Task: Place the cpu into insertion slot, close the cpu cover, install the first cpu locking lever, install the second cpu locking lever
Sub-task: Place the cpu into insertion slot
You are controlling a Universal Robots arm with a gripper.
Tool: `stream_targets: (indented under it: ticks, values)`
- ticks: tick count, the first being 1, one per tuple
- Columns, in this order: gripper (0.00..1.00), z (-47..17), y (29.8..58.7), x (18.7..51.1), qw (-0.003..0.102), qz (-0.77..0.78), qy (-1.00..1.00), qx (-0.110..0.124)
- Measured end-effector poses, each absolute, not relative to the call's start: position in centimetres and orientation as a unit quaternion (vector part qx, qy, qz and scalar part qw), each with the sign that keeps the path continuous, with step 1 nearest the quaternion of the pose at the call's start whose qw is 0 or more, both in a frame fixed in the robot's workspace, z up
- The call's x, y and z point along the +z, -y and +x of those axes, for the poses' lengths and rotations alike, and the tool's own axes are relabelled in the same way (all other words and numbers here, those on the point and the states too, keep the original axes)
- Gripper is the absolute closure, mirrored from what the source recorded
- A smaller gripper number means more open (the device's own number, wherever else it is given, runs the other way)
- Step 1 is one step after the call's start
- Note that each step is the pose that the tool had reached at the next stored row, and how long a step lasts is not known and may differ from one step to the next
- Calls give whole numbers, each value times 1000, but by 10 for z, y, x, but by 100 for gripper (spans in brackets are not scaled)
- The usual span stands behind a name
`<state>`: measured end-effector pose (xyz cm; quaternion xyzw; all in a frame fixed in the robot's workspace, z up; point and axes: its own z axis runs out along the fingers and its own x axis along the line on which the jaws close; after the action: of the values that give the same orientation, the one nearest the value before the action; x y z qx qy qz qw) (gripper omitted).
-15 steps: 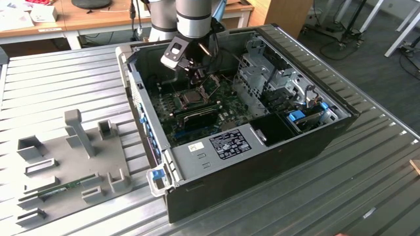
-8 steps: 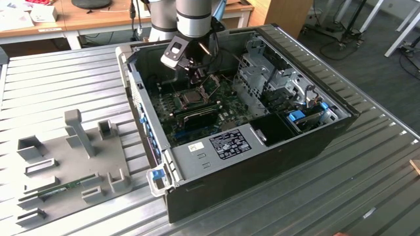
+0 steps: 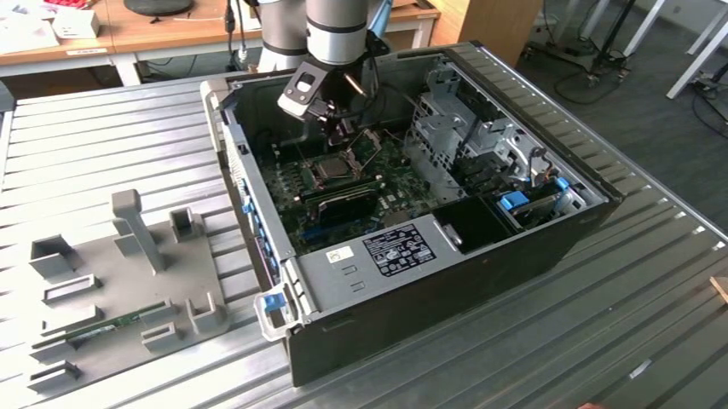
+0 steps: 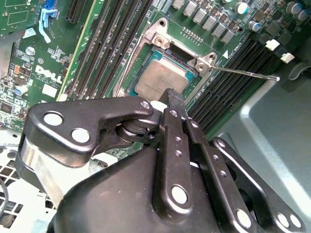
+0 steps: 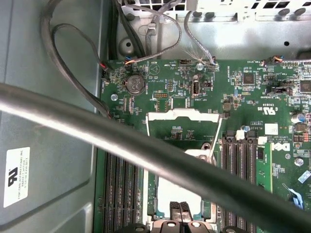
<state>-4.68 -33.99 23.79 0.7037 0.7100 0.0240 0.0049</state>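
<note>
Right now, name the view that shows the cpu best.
The second wrist view: the cpu lies large and mostly unobstructed. In the first wrist view a cable covers part of it; the exterior view shows it small.

Bright, even room light from above, with shade gathering only inside the computer case (image 3: 478, 273).

Around the case, the ribbed metal desk (image 3: 102, 136) shines pale with a soft sheen and faint shadows, while the case's outer wall facing the exterior view is near black. Inside the case the green board (image 3: 393, 175) sits dimmer, shaded by the walls. In the second wrist view the chip (image 4: 163, 77) gives a dull gleam, the black claw (image 4: 173, 97) carries soft highlights, and a patch of case metal behind it burns out white. In the first wrist view a grey cable (image 5: 146, 145) catches light along one side.
</note>
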Motion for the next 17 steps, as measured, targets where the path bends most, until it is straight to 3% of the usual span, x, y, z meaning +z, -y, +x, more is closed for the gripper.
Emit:
stream_targets:
  ticks: [17]
  values:
    - [89, -47, 340, 259, 5, 704, -710, 24]
